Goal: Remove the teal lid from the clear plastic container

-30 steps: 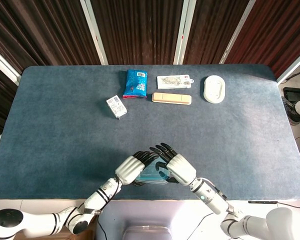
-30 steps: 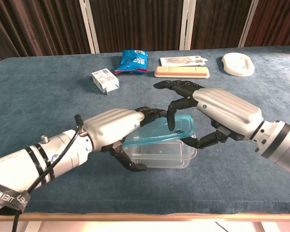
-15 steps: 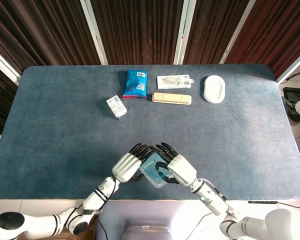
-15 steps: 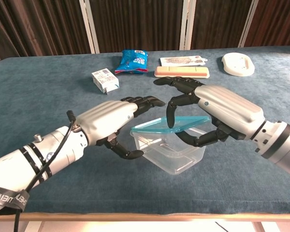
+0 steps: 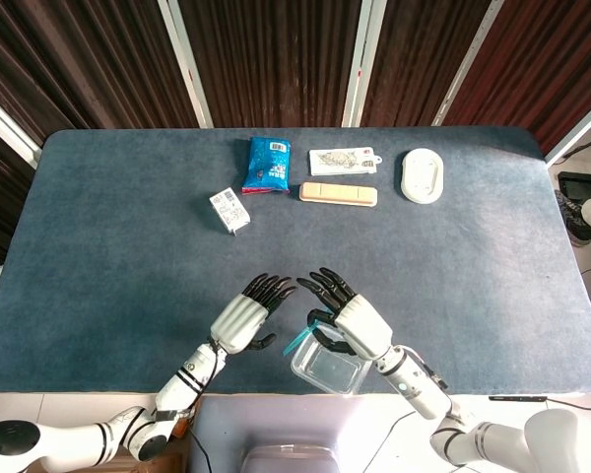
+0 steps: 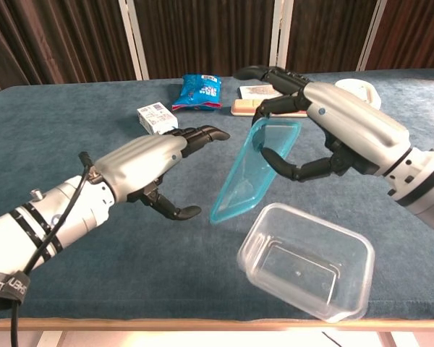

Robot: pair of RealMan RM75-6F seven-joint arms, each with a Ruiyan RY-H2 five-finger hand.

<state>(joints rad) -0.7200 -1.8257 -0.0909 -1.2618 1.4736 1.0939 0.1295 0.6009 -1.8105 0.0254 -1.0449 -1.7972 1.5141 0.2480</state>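
The left hand (image 6: 148,163) hovers over the blue surface (image 6: 72,152) with its fingers spread and curved, empty of anything. Its thumb hooks down under the palm, which the chest view shows and the head view barely does. Beyond this hand, toward the far edge, sit a small white box (image 6: 157,119) and a blue snack packet (image 6: 200,91).

Just to the right of the left hand, apart from it, hangs the teal lid (image 6: 254,170). It is off the clear plastic container (image 6: 306,262) and tilted steeply on edge, upper end at the right hand (image 6: 325,123), lower corner pointing down toward the surface. The right hand grips the lid at its upper end, fingers over the top rim and thumb reaching across below. In the head view the lid (image 5: 300,337) is only a thin teal sliver at the left edge of the right hand (image 5: 353,323); the chest view shows its full face.

The container lies open below and slightly right of the right hand, near the surface's front edge. In the head view (image 5: 330,367) it sits partly under that hand's wrist.

Past the right hand lie a tan bar (image 5: 338,193), a flat printed packet (image 5: 343,160) and a white oval object (image 5: 421,175).
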